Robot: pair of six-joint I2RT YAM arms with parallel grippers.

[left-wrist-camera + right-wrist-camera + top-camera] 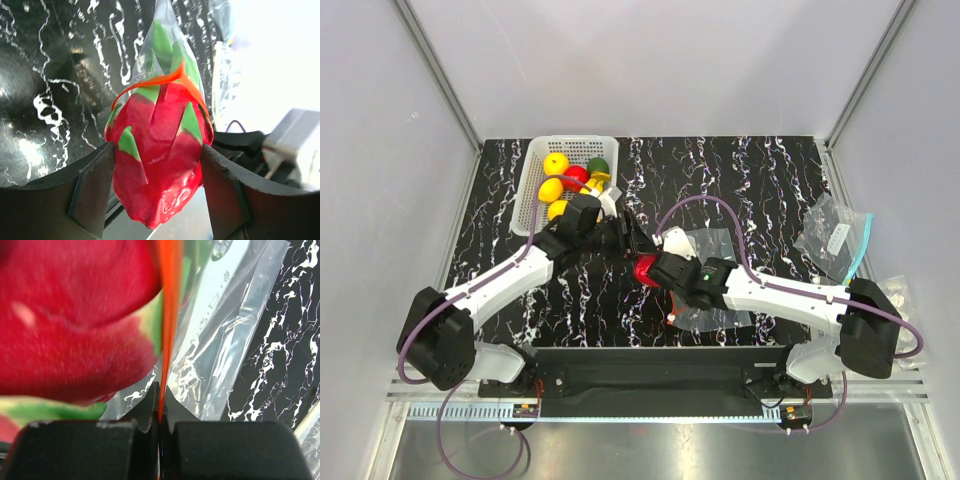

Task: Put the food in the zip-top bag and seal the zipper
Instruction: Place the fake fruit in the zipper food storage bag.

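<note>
Right now the left end effector (157, 192) is pinching the pink-red toy dragon fruit with green leaves (157, 165) by its two flanks, near the middle of the tabletop and a little toward the near edge. The right end effector (160, 422) is pressed together on the thin red-orange zipper strip (150, 81) of the clear floppy plastic zip-top bag (167, 30). Only the leafy tip is through the mouth; the strip loops tightly around the fruit's shoulder, and the wide body is outside. The main risk, as I judge it, is that a push against that tight loop drags the whole bag along or tears the strip out of the right pinch, since it is held at one narrow spot. The stiff leaves could also snag the strip. The fruit's smooth, rounded sides could squirt out from between the left fingers under load and roll across the tabletop. Round yellow-orange toy fruits (556, 163) sit in the white mesh basket (528, 190) at the far-left corner, so the bag may prove cramped. A second clear bag with a teal edge (835, 238) lies by the right edge, well apart.
</note>
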